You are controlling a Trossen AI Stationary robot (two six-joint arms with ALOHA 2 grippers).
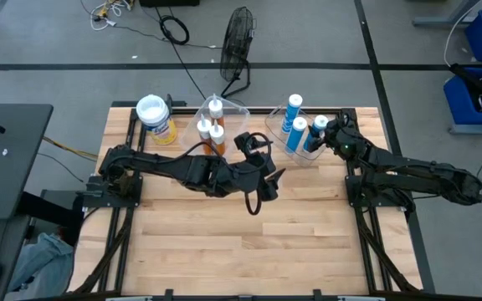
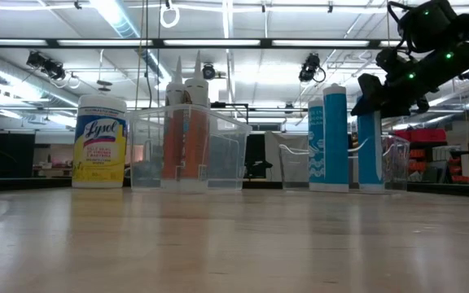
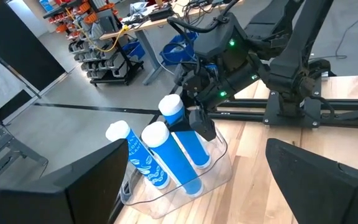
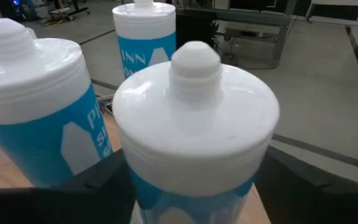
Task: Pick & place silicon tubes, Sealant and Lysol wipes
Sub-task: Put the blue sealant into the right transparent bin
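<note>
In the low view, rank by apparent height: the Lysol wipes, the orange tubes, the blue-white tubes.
1. Orange tubes: clearly tallest here; distance from the camera may differ.
2. Blue-white tubes: shorter.
3. Lysol wipes: clearly shortest, though widest.

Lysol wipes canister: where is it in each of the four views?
High view: Lysol wipes stand at the table's far-left corner, left of the clear bin of orange tubes.
Low view: canister at far left, again left of that bin.
Left wrist view: not in it.
Right wrist view: not in it.
Shared landmark: the bin of orange tubes, beside the canister in both views that show it.
</note>
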